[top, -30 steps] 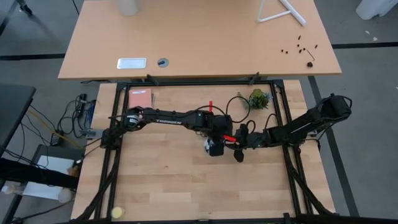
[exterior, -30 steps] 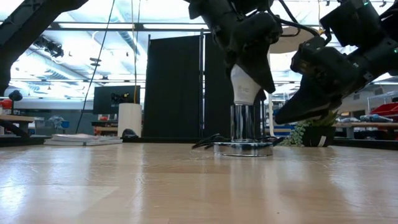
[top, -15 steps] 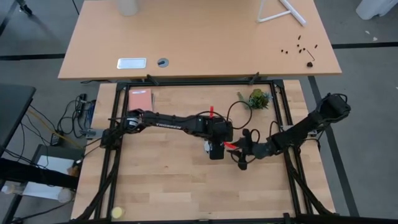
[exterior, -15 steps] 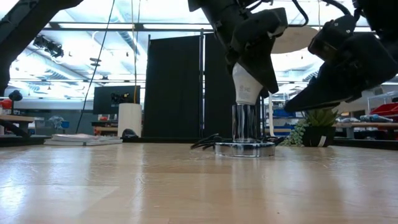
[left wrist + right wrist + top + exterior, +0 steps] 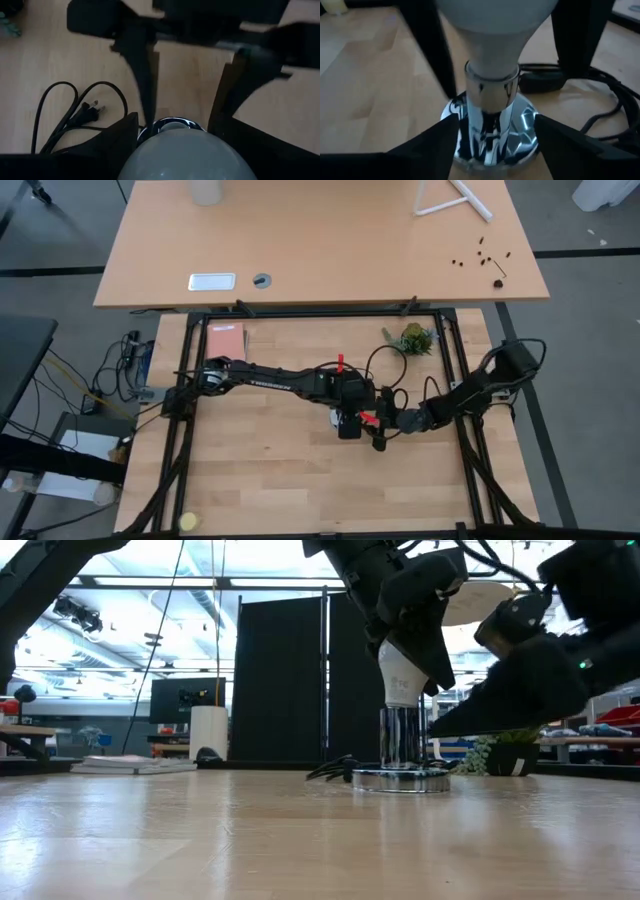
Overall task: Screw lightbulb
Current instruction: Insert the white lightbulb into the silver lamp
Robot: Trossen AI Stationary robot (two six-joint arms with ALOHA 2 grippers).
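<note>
Comparing with a second before, you could see the right claw (image 5: 492, 150) had parted its fingers and slid in low around the shiny chrome socket with its round silvery base (image 5: 402, 752), likely to brace it. The left claw (image 5: 415, 625) stayed clamped on the small white pear-shaped lightbulb (image 5: 402, 680), its screw end seated upright in that socket on the wooden counter (image 5: 200, 840). Only the left wrist view showed you the thin black cord and plug (image 5: 75, 117).

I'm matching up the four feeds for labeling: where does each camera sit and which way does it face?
High: overhead, straight down; both arms, table.
Low: tabletop level, looking across; lightbulb above socket, both arms.
Left wrist: down onto the lightbulb; left hand around it.
Right wrist: sideways at the socket; right hand open.
All share bulb and socket.
</note>
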